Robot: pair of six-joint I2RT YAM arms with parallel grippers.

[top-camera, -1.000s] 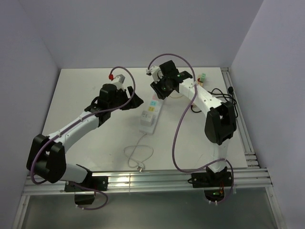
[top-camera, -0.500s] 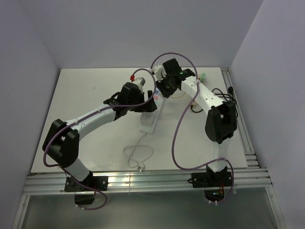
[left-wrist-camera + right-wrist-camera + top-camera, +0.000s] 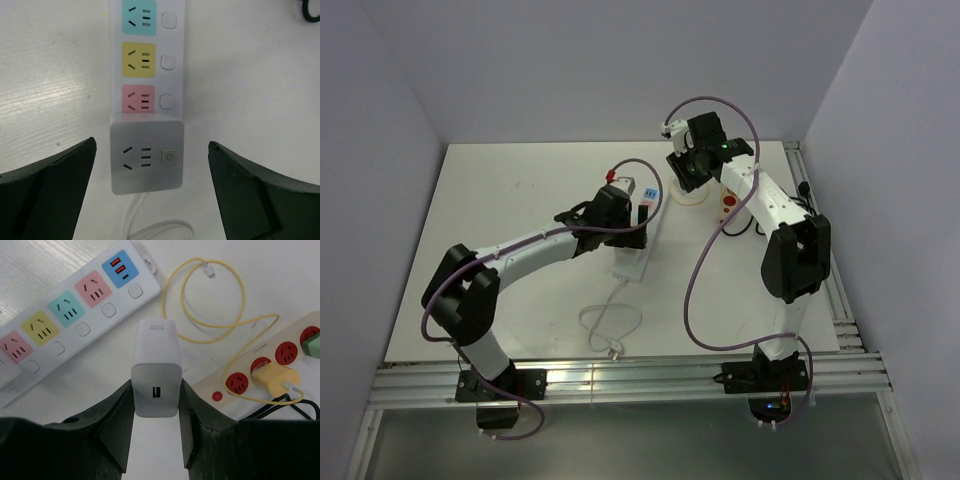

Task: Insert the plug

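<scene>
Reading what print there is: the white charger [image 3: 156,367] shows "80W" on its top face, upside down in the right wrist view. Nothing else is legible.

Right jaws are clamped on the charger's sides, USB port facing the camera. It's held over the table [image 3: 500,200], between the coloured power strip [image 3: 147,65] and a second strip with red sockets [image 3: 280,357]. It isn't in any socket.

Coloured strip layout: blue USB block at the far end, then pink, teal, yellow and pink sockets, each with its own button. A grey block with a power-symbol button sits at the cord end.

A yellow plug [image 3: 274,377] sits in the red-socket strip, and a yellow cable [image 3: 210,335] loops loose on the table.

Left jaws are wide apart and empty, one on either side of the grey block with a clear gap on both sides.

Versus a second ago: the left arm [image 3: 530,245] has swung in from left of the strip to sit over it. The right arm [image 3: 770,205] has pulled back from the strip's far end toward the back right. The strip hasn't visibly shifted.
</scene>
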